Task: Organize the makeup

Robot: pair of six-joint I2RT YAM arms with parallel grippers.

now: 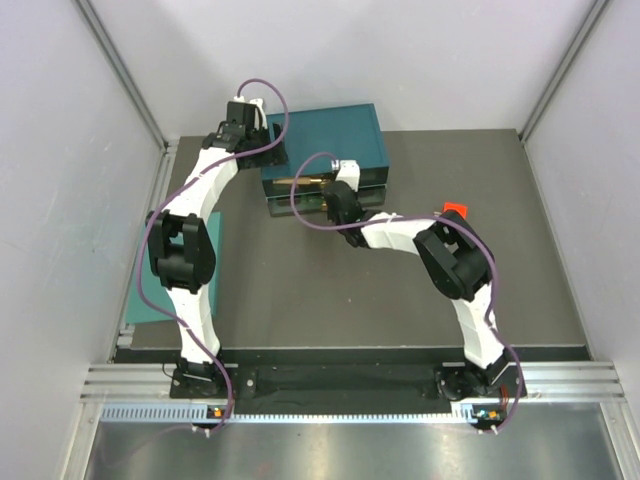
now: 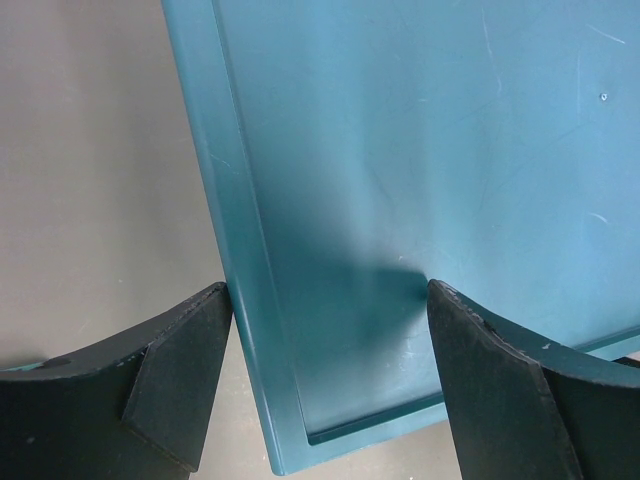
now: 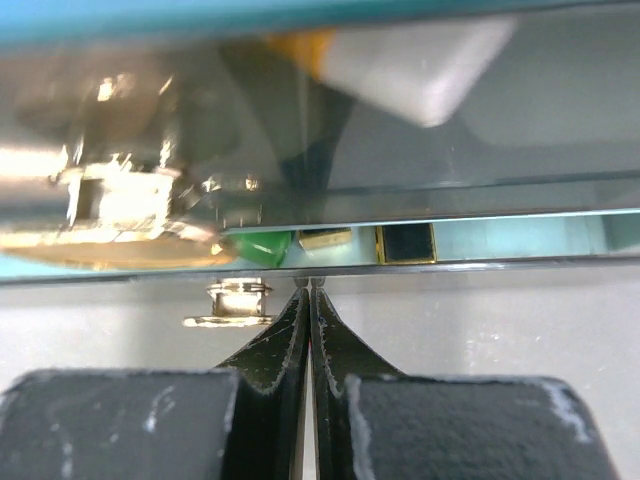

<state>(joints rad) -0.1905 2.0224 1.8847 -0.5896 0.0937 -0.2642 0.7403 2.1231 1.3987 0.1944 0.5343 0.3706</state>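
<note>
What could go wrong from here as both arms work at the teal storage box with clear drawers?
The shut right gripper sits beside the small metal knob, not on it; pushing on may nudge the clear drawer instead. The open left gripper straddles the raised rim of the teal storage box and might snag or shift it.

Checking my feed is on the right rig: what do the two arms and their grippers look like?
The left arm and right arm have white links, bulky black joint housings and a looping purple cable each. The left gripper and right gripper have matte black tapered fingers; the right one's body shows whitish scuffs.
</note>
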